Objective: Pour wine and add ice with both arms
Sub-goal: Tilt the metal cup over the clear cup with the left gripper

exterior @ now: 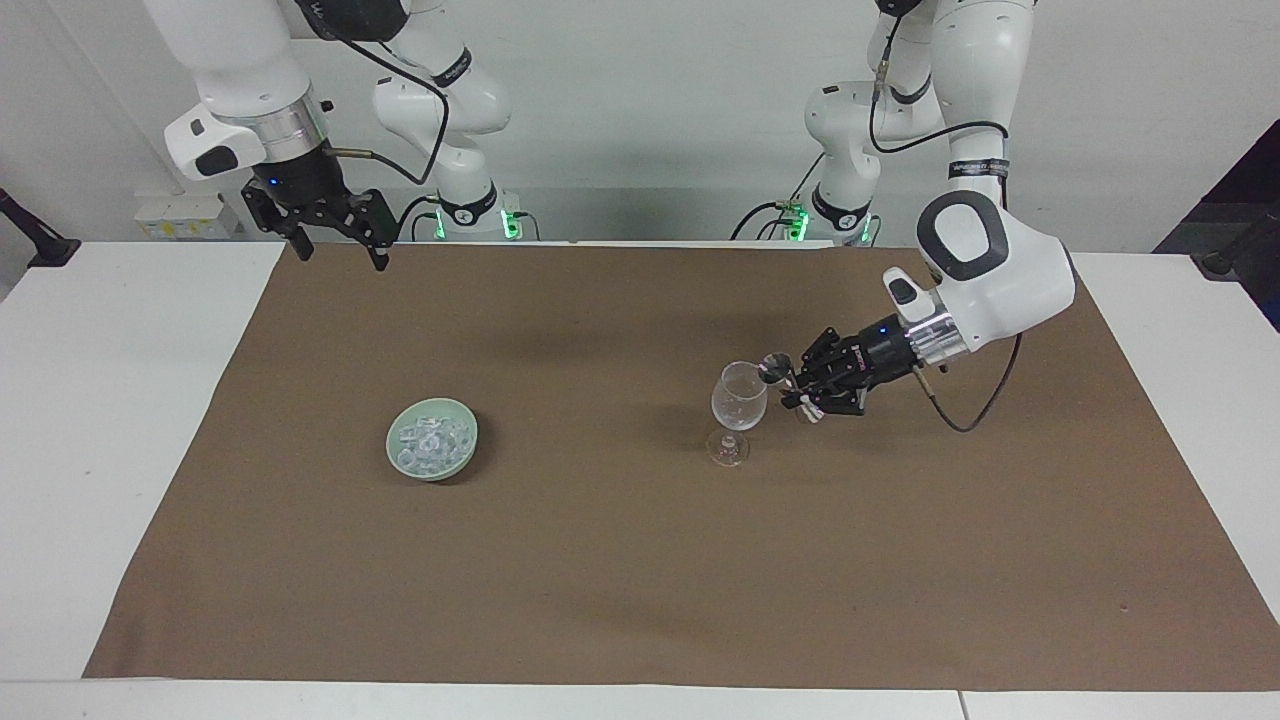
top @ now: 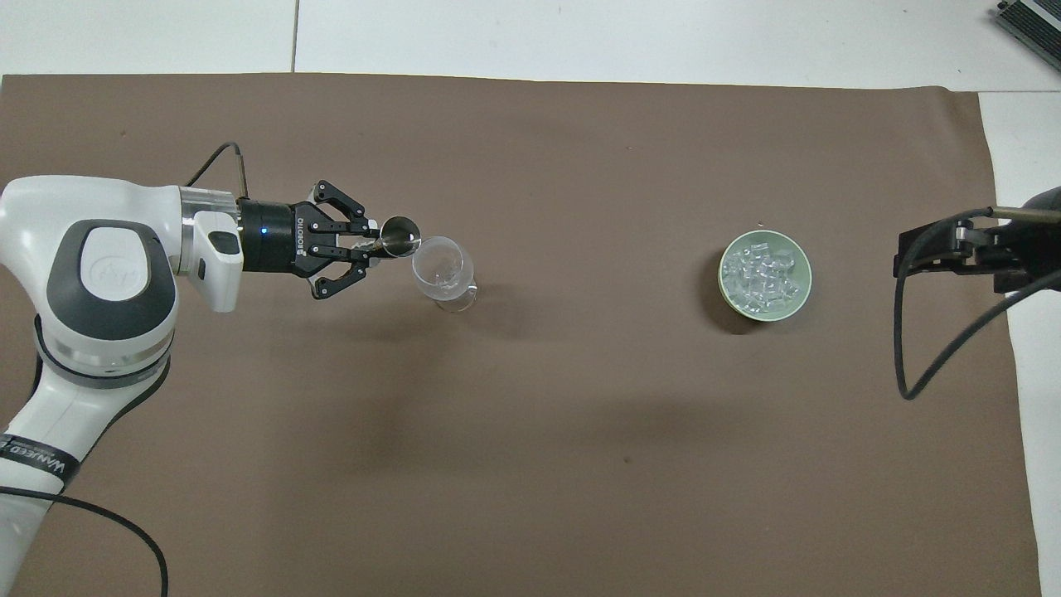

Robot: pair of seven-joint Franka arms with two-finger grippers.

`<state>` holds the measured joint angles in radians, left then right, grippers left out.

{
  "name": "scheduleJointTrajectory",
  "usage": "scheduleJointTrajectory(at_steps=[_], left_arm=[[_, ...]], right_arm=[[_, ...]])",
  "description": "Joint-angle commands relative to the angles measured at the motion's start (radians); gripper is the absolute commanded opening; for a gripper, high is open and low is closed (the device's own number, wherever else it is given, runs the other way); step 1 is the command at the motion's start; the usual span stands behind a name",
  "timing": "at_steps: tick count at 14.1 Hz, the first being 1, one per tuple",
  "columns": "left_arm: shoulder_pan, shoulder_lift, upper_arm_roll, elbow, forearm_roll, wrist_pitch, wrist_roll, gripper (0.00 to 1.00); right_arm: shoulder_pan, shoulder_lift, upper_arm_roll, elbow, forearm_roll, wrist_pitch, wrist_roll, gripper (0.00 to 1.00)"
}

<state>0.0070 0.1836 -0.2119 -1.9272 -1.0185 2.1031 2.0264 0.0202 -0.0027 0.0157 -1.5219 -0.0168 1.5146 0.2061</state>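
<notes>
Where my left arm reaches in over the brown cloth point(exterior: 640, 560), I see the left gripper point(exterior: 797, 386) pinched tight on a small metal cup point(top: 400, 235), held tilted with its mouth right at the rim of the wine glass point(exterior: 740, 395); from the high view the cup's edge overlaps the glass's rim, and I cannot tell whether the two touch. The cup's lower end is hidden among the fingers point(top: 365, 236), and I cannot make out anything inside it or any liquid leaving it. The glass stands upright on the cloth, toward the left arm's end of the table, and being clear its bowl and foot are hard to read against the brown; I cannot say if it holds anything. The ice point(exterior: 432, 440) lies heaped in a pale green bowl point(top: 725, 286) toward the right arm's end of the table, well apart from the glass. My right arm waits, with the right gripper point(exterior: 335, 250) spread wide and empty, hanging above the right arm's end of the cloth; in the overhead view it is cut off at the frame's side, only a dark part and its cable showing.
</notes>
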Motion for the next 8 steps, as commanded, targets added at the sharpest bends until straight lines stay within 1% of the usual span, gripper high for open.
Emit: scheduleJointTrajectory(at_steps=[1,3,7,8], left_arm=[[-0.024,-0.047,0.02,-0.023,0.037,0.02,-0.05,0.0],[-0.033,-0.059,0.02,-0.021,0.072,0.023,-0.101,0.0],[-0.062,-0.064,0.02,-0.023,0.09,0.066,-0.136,0.0],[-0.065,-0.064,0.022,-0.021,0.118,0.069,-0.168,0.0]], right_arm=[[-0.008,-0.003,-0.002,0.0,0.017,-0.007,-0.019,1.0],[-0.008,-0.003,-0.002,0.0,0.017,-0.007,-0.019,1.0],[-0.008,-0.003,-0.002,0.0,0.017,-0.007,-0.019,1.0],[-0.008,-0.003,-0.002,0.0,0.017,-0.007,-0.019,1.0]])
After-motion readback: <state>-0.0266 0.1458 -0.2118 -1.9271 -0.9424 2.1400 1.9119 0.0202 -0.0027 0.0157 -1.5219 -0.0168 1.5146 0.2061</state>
